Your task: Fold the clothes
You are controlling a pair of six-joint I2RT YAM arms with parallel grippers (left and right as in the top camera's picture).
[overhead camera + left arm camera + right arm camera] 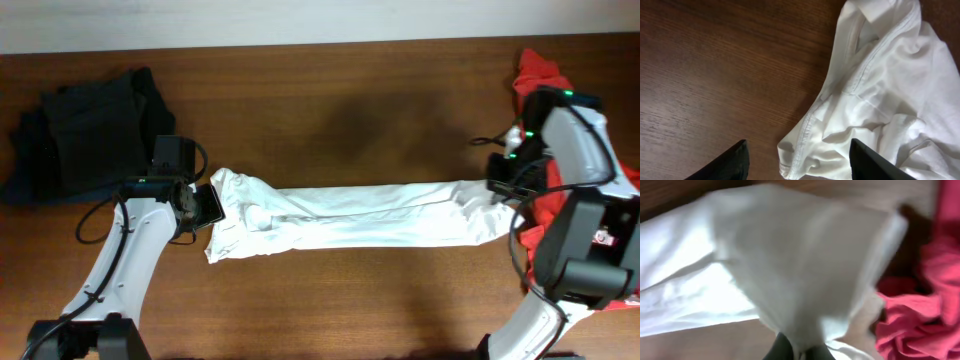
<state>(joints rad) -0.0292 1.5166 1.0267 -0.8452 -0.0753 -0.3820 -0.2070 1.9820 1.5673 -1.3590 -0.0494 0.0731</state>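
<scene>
The white T-shirt (pixel 360 215) lies stretched in a long band across the table, bunched at its left end. My left gripper (pixel 207 205) is open at that left end; in the left wrist view its jaws (pixel 797 162) straddle a hemmed fold of the white T-shirt (pixel 875 100) without closing on it. My right gripper (pixel 497 190) is shut on the shirt's right end; in the right wrist view the white cloth (pixel 790 270) rises from the pinched jaws (pixel 797 352). The red T-shirt (pixel 545 75) lies crumpled at the right edge, and shows in the right wrist view (pixel 920 310).
A dark pile of clothes (pixel 85 130) sits at the back left. The brown wooden table (pixel 350 110) runs to a pale wall at the back. My right arm covers part of the red cloth.
</scene>
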